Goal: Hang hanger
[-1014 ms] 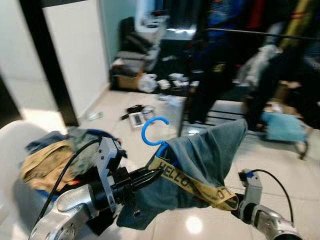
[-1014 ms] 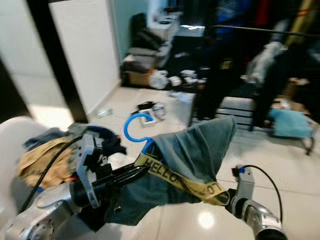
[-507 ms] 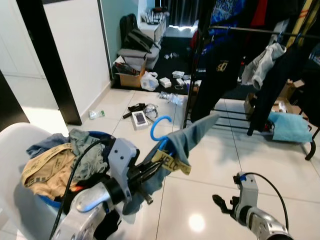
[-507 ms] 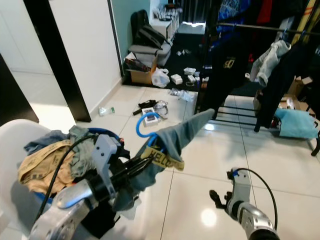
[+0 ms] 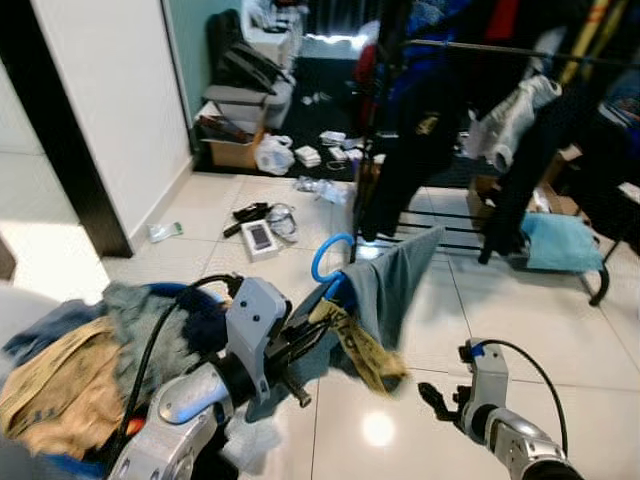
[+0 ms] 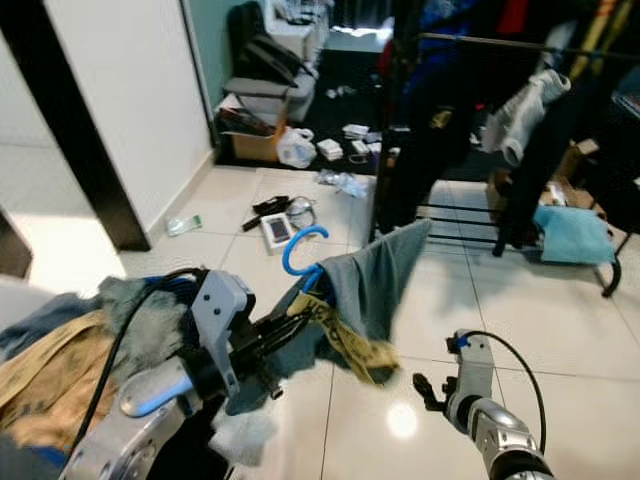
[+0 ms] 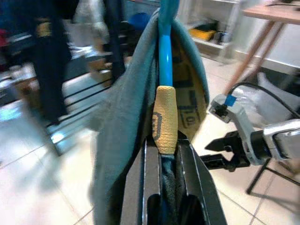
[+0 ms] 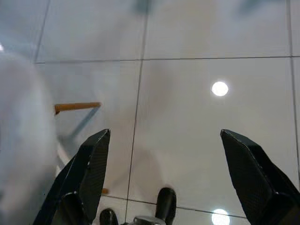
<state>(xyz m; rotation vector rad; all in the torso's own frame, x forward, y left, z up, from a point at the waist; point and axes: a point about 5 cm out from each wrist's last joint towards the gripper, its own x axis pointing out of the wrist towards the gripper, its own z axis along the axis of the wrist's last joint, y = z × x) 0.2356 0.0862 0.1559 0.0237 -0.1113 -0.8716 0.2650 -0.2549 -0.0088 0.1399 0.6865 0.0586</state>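
blue hanger with jeans clamped in left gripper.

Glossy tiled floor strewn with boxes.

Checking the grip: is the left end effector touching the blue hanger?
Touching. In the left wrist view the left end effector clamps the hanger between its fingers.
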